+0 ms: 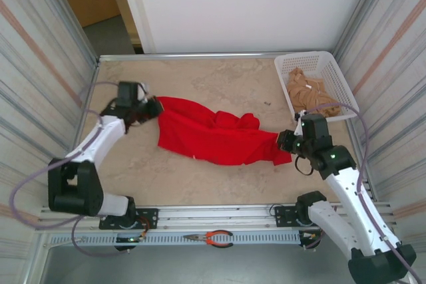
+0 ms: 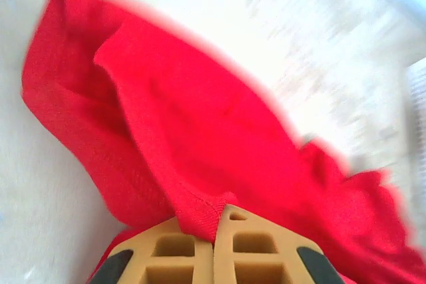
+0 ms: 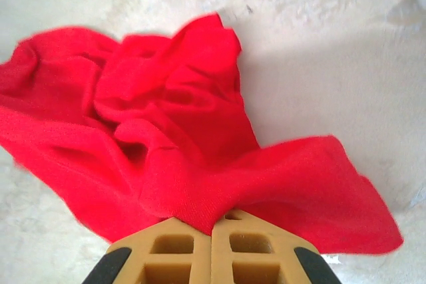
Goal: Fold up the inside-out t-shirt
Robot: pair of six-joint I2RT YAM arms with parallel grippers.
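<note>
The red inside-out t-shirt (image 1: 216, 134) stretches across the middle of the table, bunched and wrinkled, with no lettering showing. My left gripper (image 1: 154, 107) is shut on the shirt's left end; in the left wrist view the tan fingers (image 2: 166, 251) pinch a stitched hem of the t-shirt (image 2: 200, 157). My right gripper (image 1: 285, 142) is shut on the shirt's right end; in the right wrist view the tan fingers (image 3: 259, 251) clamp a fold of the t-shirt (image 3: 166, 144), which spreads away from them in heavy creases.
A white basket (image 1: 329, 64) at the back right corner holds a tan-beige garment (image 1: 307, 91). Red-handled pliers (image 1: 212, 237) lie on the front rail. Pale striped walls close in both sides of the marbled table (image 1: 219, 78).
</note>
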